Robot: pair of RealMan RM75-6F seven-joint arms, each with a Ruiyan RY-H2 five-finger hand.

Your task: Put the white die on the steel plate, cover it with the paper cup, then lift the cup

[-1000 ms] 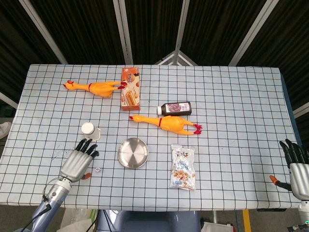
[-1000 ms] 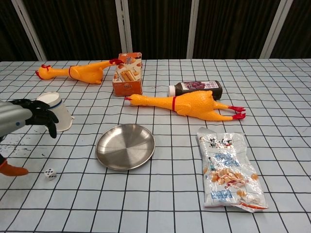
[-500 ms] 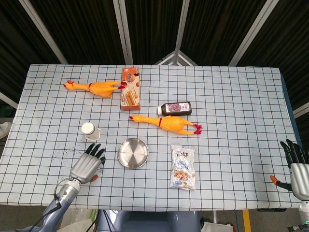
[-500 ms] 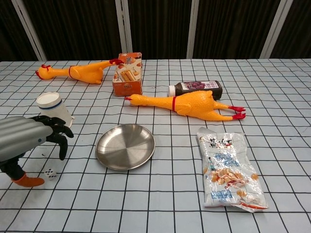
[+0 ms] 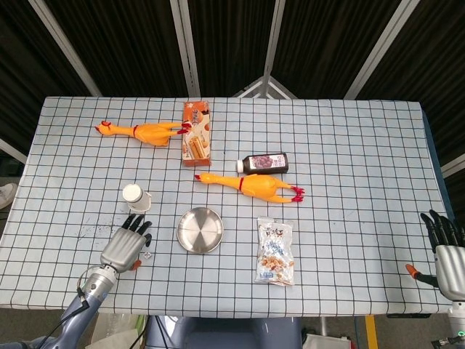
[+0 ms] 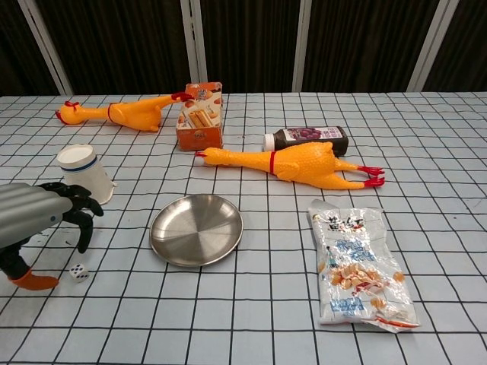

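Note:
The small white die [image 6: 77, 273] [image 5: 147, 255] lies on the checked cloth just left of the round steel plate [image 6: 196, 229] [image 5: 200, 230]. My left hand [image 6: 42, 224] [image 5: 125, 247] hovers right over the die with its fingers apart, holding nothing; the black fingertips point down at the cloth just behind the die. The white paper cup [image 6: 86, 175] [image 5: 135, 196] stands upside down behind the hand, its bottom facing up. My right hand [image 5: 447, 243] hovers at the table's far right edge, fingers spread and empty.
Two yellow rubber chickens [image 6: 297, 165] [image 6: 114, 112], an orange biscuit box [image 6: 200, 115] and a dark bottle [image 6: 308, 138] lie behind the plate. A snack bag [image 6: 359, 262] lies right of the plate.
My left hand came down and back from beside the cup, then slid slightly left; the die shows again beside its fingertips. Nothing else moved.

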